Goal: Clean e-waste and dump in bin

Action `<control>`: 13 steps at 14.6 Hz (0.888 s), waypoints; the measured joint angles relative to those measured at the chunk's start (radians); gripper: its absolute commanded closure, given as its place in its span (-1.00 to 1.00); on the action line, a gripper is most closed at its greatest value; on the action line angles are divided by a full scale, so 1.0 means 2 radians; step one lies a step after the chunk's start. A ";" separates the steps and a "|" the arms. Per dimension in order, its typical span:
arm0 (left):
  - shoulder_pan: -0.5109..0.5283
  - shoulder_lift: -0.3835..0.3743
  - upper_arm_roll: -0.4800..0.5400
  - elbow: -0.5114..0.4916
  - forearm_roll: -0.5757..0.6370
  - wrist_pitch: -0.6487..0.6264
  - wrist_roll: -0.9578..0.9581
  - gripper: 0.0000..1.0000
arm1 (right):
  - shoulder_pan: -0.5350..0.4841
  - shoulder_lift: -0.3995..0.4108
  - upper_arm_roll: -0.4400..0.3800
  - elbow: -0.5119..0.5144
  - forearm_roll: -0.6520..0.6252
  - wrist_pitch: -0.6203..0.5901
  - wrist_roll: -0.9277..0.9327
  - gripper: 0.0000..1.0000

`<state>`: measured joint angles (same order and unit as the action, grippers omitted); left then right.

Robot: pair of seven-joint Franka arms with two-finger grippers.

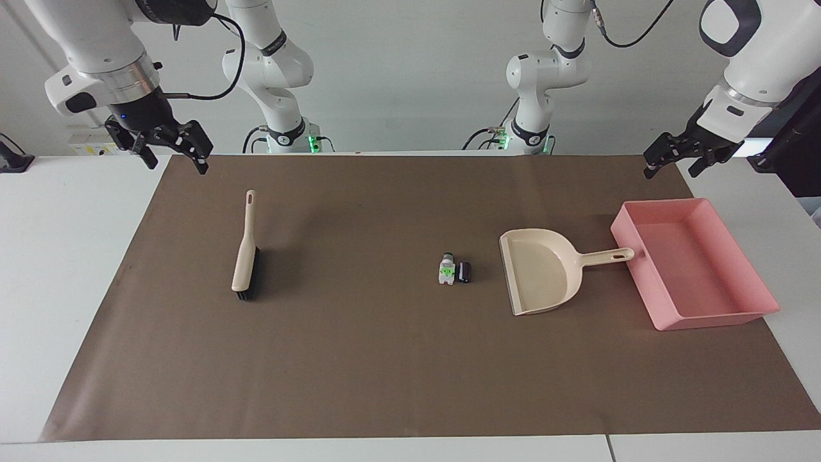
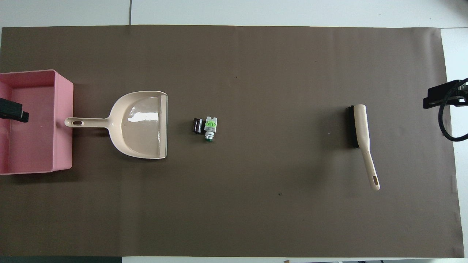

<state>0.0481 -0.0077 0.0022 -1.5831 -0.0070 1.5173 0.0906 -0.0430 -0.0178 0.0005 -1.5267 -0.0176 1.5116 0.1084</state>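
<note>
Brown paper covers most of the white worktop (image 1: 58,269), and on it we see the e-waste as two small parts lying side by side and touching: a white part with green marks (image 1: 447,269) and a dark stubby cylinder (image 1: 465,272). They sit near the middle of the paper, well apart from both pincers.

We hold our left pincer (image 1: 673,165) up in the air over the paper's edge at the left arm's end, its fingers spread wide and holding nothing. Just below it on the paper lies the pink bin (image 1: 737,316), a shallow tray with sloped walls. Beside the bin, toward the parts, rests a beige dustpan (image 1: 545,269); its handle tip touches or nearly touches the bin's wall, and its open mouth faces the e-waste.

Our right pincer (image 1: 173,151) hangs over the paper's corner at the right arm's end, also wide and holding nothing. A beige hand brush with dark bristles (image 1: 245,256) lies flat on the paper near it, between that pincer and the e-waste, its handle pointing toward the robots.
</note>
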 measured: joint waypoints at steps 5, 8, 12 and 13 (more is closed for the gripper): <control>0.000 -0.001 -0.001 0.000 0.000 0.001 -0.003 -1.00 | 0.000 0.000 0.000 0.000 0.000 0.002 0.000 -0.99; 0.000 -0.001 -0.001 0.000 0.000 0.001 -0.003 -1.00 | 0.000 0.000 0.000 0.000 0.000 0.004 0.000 -0.99; 0.000 -0.001 -0.001 0.000 0.000 0.004 0.001 -0.98 | 0.000 0.000 0.001 0.000 0.000 0.004 0.000 -0.99; 0.000 -0.001 -0.001 0.000 0.000 0.007 0.014 -0.98 | 0.000 0.000 0.001 -0.001 0.000 0.004 0.000 -0.99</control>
<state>0.0477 -0.0104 0.0002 -1.5834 -0.0070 1.5317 0.1179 -0.0424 -0.0184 0.0025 -1.5277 -0.0170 1.5201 0.1085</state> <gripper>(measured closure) 0.000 0.004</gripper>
